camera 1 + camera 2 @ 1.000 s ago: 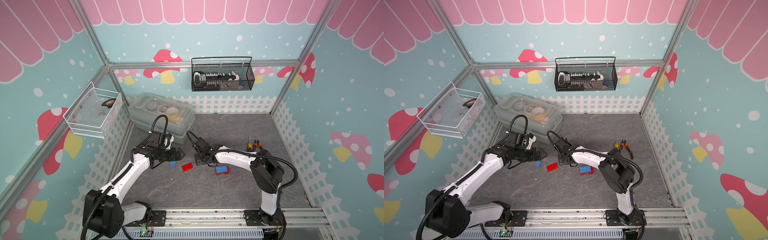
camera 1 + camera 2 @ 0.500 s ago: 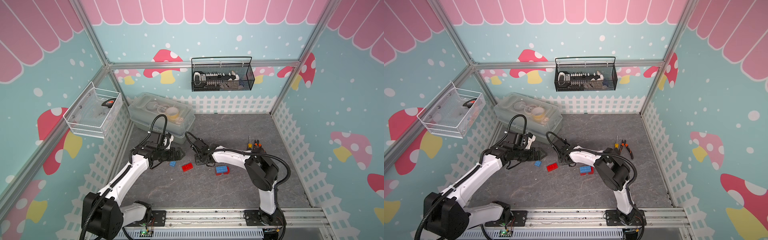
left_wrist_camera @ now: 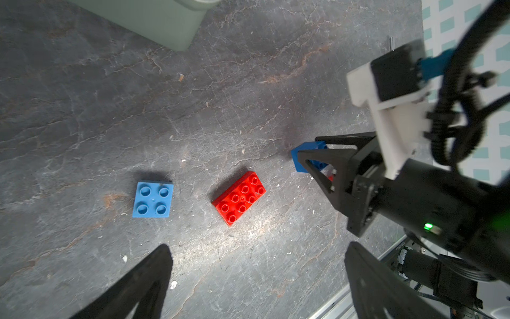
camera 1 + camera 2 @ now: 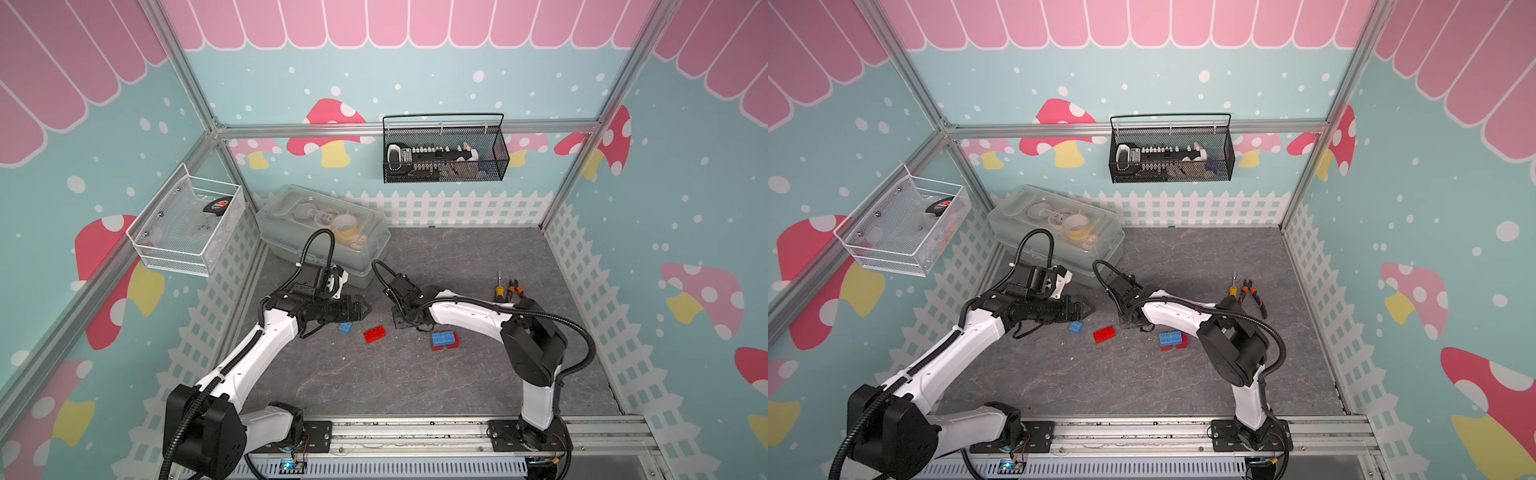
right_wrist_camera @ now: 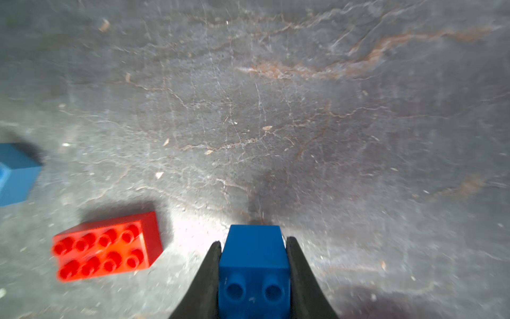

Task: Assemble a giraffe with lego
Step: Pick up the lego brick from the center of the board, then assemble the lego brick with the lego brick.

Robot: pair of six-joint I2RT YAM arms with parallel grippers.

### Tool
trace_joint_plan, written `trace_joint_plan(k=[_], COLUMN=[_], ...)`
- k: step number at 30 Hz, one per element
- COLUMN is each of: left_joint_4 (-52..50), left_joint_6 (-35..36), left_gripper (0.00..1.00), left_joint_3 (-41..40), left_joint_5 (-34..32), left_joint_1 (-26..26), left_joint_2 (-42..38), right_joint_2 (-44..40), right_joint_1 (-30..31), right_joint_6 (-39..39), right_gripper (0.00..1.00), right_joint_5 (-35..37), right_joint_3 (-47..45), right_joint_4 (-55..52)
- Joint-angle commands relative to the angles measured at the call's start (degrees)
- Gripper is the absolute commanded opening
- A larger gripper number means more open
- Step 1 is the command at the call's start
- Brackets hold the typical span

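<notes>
Two hands are seen low over the table (image 4: 415, 382), left of its middle. The right hand (image 5: 253, 242) is closed on a blue brick (image 5: 254, 258), which is clamped between both fingers with two of its studs turned toward the wrist camera; whether this brick touches the table cannot be told. The left hand (image 3: 255, 256) is held wide open above the table, its fingers pointed to the right, toward the right hand. A square blue brick (image 4: 345, 328) is found just near of the left hand's fingers, studs up, flat on the table. A long red brick (image 4: 374, 334) lies just to its right, also studs up and slightly turned, apart from both hands. Farther right, and near of the right hand, a stack (image 4: 444, 340) is set on the table: a long blue brick is seated on red pieces, whose number cannot be made out. The square blue brick, the long red brick and the stack are all kept apart from one another. A clear lidded box (image 4: 324, 232) is placed at the far left of the table, behind the left arm. Orange-handled pliers (image 4: 516, 291) and a screwdriver (image 4: 498, 286) are laid side by side to the right, well apart from the bricks.
</notes>
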Motion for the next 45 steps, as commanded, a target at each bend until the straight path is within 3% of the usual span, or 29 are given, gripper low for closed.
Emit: trace_joint_plan(k=[1, 12, 23, 45], left_joint_4=[0.33, 0.34, 0.31, 0.31], left_joint_6=[0.13, 0.86, 1.14, 1.23], left_gripper=[0.97, 0.97, 0.97, 0.97], left_joint_3=[-0.29, -0.29, -0.12, -0.29], left_joint_5=[2.69, 4.22, 4.84, 4.24], left_joint_1=[-1.34, -6.46, -7.19, -7.18], left_joint_2=[0.09, 0.91, 0.7, 0.45], right_joint_2=[-5.82, -17.47, -26.23, -23.15], right_joint_1=[0.47, 0.47, 0.48, 0.3], right_joint_6=[0.47, 1.49, 4.4, 3.38], right_gripper=[0.1, 0.1, 0.11, 0.11], right_joint_5=[1.31, 1.89, 3.32, 1.75], right_joint_3=[-1.6, -6.45, -14.16, -18.05], right_joint_4=[-3.07, -10.55, -13.35, -8.87])
